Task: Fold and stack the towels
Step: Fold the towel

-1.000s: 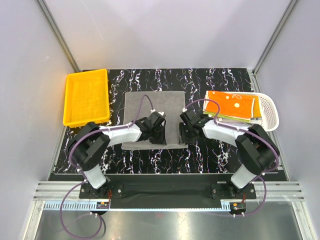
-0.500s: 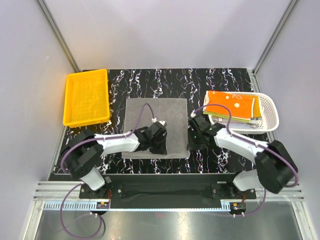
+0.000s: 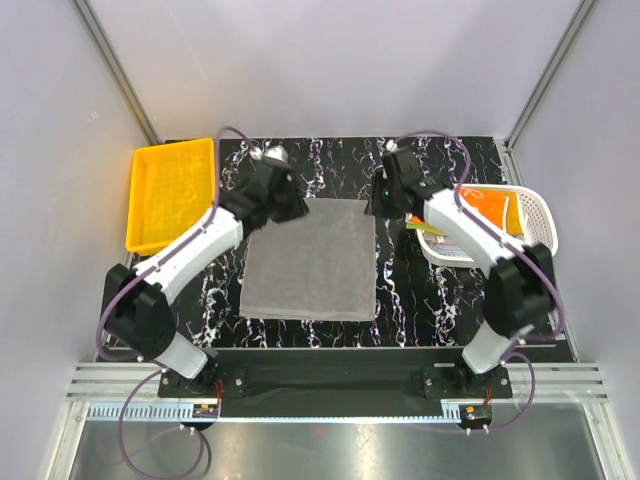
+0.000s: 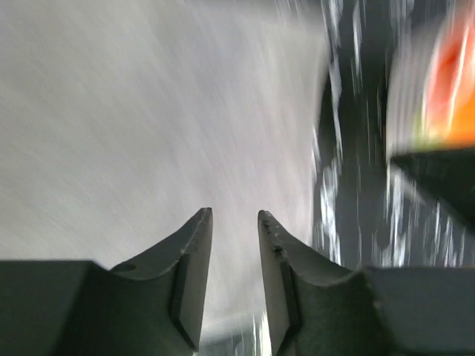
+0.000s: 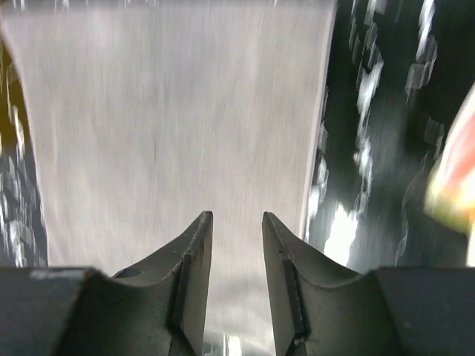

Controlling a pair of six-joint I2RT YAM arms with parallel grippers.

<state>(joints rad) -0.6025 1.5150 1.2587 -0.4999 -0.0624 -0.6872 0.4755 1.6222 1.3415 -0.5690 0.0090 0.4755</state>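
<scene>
Towel point(image 3: 310, 260) grey, flat | wrist views blurred | left gripper point(image 4: 234, 213), right gripper point(image 5: 237, 215): jaws parted, empty | basket point(image 3: 545, 215) partly hidden

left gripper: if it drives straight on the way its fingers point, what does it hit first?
Most likely the grey towel. In the wrist view it fills the space straight ahead of the left gripper, with nothing in between. The blur makes the depth hard to judge.

You have a black, white-veined table point(image 3: 420, 300) before you. A grey towel point(image 3: 310, 260) lies spread flat at its middle. A yellow bin point(image 3: 170, 195) sits at the far left, and a white slotted basket point(image 3: 538, 218) stands at the right edge.
</scene>
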